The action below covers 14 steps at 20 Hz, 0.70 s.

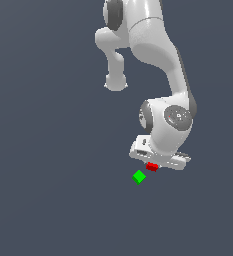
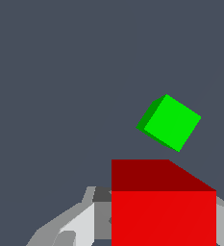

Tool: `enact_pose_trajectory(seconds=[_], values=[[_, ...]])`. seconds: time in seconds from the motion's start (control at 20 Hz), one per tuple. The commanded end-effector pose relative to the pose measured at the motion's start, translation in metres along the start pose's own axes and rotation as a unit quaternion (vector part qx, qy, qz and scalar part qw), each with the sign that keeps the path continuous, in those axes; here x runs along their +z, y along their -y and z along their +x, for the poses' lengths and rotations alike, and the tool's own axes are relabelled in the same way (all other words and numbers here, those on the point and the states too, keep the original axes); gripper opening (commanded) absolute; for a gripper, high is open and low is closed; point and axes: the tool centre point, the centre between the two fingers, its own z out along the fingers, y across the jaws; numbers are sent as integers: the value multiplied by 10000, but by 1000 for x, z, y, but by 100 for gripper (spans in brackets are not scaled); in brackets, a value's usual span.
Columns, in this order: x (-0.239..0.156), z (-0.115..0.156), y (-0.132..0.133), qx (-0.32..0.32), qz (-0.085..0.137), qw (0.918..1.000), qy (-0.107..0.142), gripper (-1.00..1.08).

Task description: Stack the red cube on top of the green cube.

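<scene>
The red cube point(image 1: 152, 166) sits between the fingers of my gripper point(image 1: 153, 165), just under the white hand. In the wrist view the red cube point(image 2: 164, 206) fills the space between the grey fingers point(image 2: 77, 226), which press against its sides, so the gripper is shut on it. The green cube point(image 1: 139, 177) rests on the dark floor, a short way to the exterior view's left of the red cube and slightly lower in that view. In the wrist view the green cube point(image 2: 170, 122) lies apart from the red one, turned at an angle to it.
The plain dark grey floor point(image 1: 48, 190) stretches all around with nothing else on it. The white arm point(image 1: 153, 45) rises above the hand at the upper middle of the exterior view.
</scene>
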Motion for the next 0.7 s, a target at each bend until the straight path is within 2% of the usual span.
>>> enact_pose_trajectory(seconds=[0.0, 0.3, 0.65], values=[[-15, 0, 0, 0, 1, 10000, -1, -100], [-30, 1, 0, 0, 1, 10000, -1, -100], [-25, 4, -3, 0, 3, 10000, -4, -100]])
